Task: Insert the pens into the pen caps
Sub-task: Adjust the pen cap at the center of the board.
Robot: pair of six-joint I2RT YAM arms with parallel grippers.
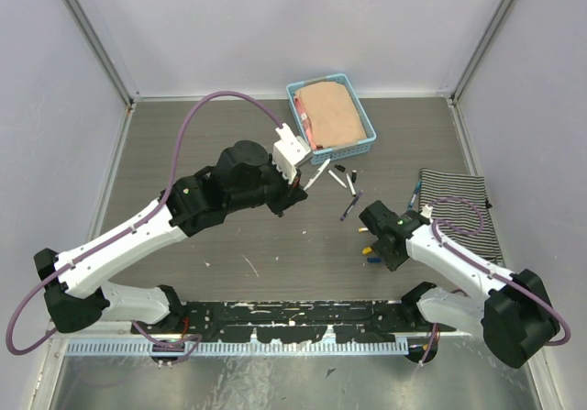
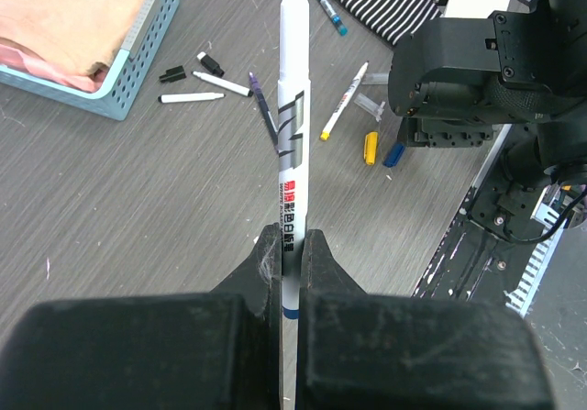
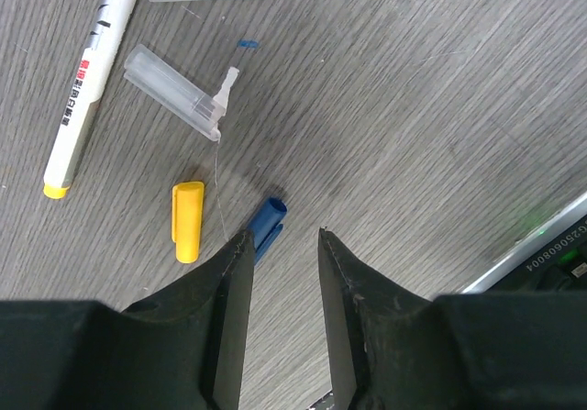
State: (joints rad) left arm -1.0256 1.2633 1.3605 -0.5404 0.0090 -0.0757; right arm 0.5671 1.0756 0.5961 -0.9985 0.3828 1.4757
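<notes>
My left gripper (image 2: 292,245) is shut on a white pen (image 2: 293,126) with red and black print, which sticks straight out beyond the fingertips above the table. In the top view the left gripper (image 1: 290,195) is just below the basket. My right gripper (image 3: 280,245) is open and empty, low over the table. A blue cap (image 3: 268,227) lies by its left fingertip, partly hidden by it. A yellow cap (image 3: 187,220) lies just to the left. A clear cap (image 3: 179,94) and a white pen with a yellow end (image 3: 87,89) lie farther off.
A blue basket (image 1: 295,94) holding tan cloth stands at the back. A striped cloth (image 1: 459,208) lies at the right. Two black caps (image 2: 170,73), two white pens (image 2: 193,98) and a purple pen (image 2: 261,103) lie between the basket and the right arm.
</notes>
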